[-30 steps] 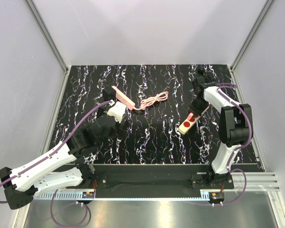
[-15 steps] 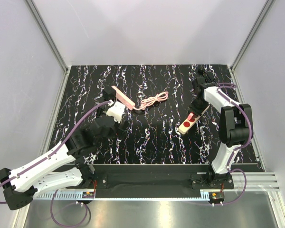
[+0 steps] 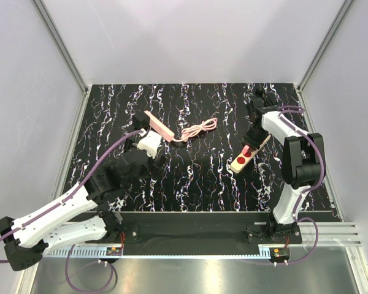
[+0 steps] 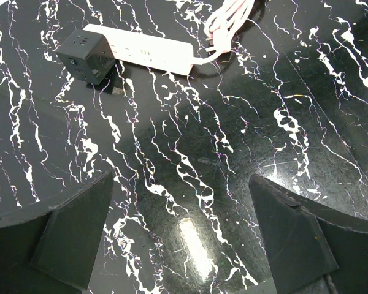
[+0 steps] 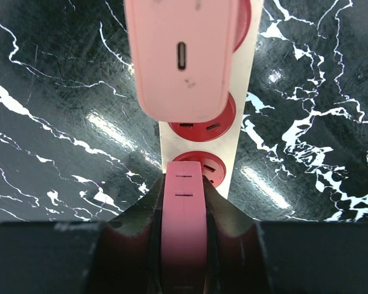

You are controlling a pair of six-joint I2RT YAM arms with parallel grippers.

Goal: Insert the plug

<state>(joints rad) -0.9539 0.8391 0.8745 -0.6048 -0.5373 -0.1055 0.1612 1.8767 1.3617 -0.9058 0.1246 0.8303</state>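
Handling: the plug point(image 5: 183, 58) was a small pink plastic block w/ a slot on the face toward the wrist cam. Prob. light and rigid, smooth-sided, so liable to twist in a weak pinch. Not fragile, but the pins need square alignment. Best hold, imo, is across the two flat sides, low on the body, leaving the pin end free.

R end effector point(image 5: 184, 199): fingers were closed on a narrow pink piece running back btwn them. It looked like part of the plug, though I couldn't tell for sure that it was one piece. The plug body sat just ahead of the fingertips, over the white power strip point(image 3: 240, 162). Two red sockets showed directly below and ahead of the tips. Whether the pins had entered a socket was hidden under the body.

R arm pose: reached out and folded back, wrist pitched steeply down, fingers roughly in line w/ the strip's long axis.

L end effector point(image 4: 181, 184): fingers spread wide, nothing btwn them, high over bare worktop point(image 4: 172, 98). A second strip point(image 4: 141, 52) w/ a black cube adapter point(image 4: 86, 52) at one end lay well ahead of it, and a coiled pink cable point(image 4: 230, 24) ahead-right. L arm was stretched forward, wrist angled down.
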